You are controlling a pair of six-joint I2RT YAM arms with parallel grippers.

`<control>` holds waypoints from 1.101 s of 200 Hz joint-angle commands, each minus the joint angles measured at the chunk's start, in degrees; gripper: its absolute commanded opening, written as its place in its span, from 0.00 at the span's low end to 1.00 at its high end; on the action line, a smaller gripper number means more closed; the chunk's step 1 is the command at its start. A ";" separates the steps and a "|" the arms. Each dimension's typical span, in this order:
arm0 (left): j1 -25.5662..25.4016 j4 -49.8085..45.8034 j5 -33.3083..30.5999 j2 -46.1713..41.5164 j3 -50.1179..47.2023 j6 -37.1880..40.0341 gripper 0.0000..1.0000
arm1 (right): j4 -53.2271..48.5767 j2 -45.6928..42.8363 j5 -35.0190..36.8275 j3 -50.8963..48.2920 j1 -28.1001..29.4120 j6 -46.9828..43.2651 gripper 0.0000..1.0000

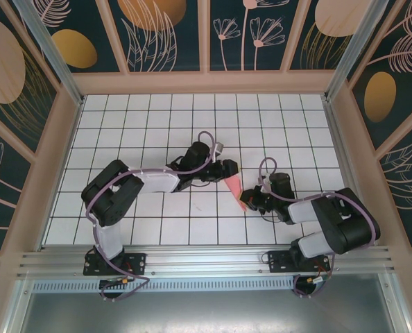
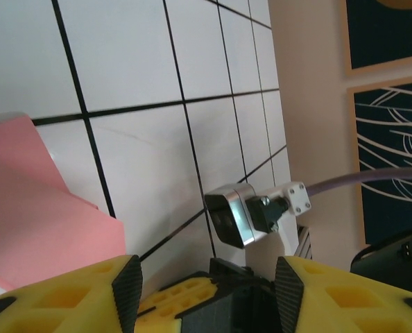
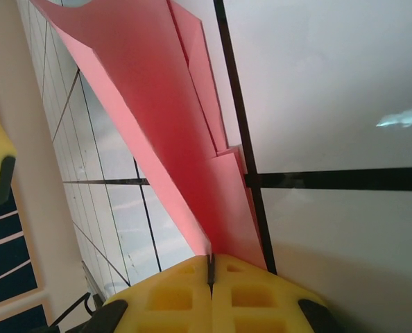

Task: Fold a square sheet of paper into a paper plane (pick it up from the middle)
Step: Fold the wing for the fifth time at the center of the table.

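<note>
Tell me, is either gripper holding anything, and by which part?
The right gripper pinches the folded pink paper by its narrow end; the left gripper is open.

Paper plane (image 3: 171,125) salmon-pink; right pincer (image 3: 210,267) yellow; table (image 1: 157,118) white, black-gridded.

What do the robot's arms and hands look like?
The left arm and right arm are chunky black joints joined by white tubes, with a purple cable looping along each. The left hand and right hand have yellow fingers with little square holes and black pads.
</note>
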 commanded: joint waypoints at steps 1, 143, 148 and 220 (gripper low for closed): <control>-1.02 2.46 1.91 2.19 0.60 -0.21 0.55 | 2.15 1.12 -1.63 -0.29 -0.58 1.06 0.00; -1.28 -4.99 -1.34 12.44 5.10 0.60 0.53 | -9.13 -4.07 1.56 2.03 -0.72 -2.80 0.05; -1.33 -5.33 -1.54 12.48 5.03 0.87 0.53 | -10.67 -5.07 2.01 2.35 -0.68 -3.13 0.07; -1.33 -7.86 -1.07 13.84 6.50 3.14 0.52 | -31.58 -13.50 9.05 8.51 0.67 -11.84 0.33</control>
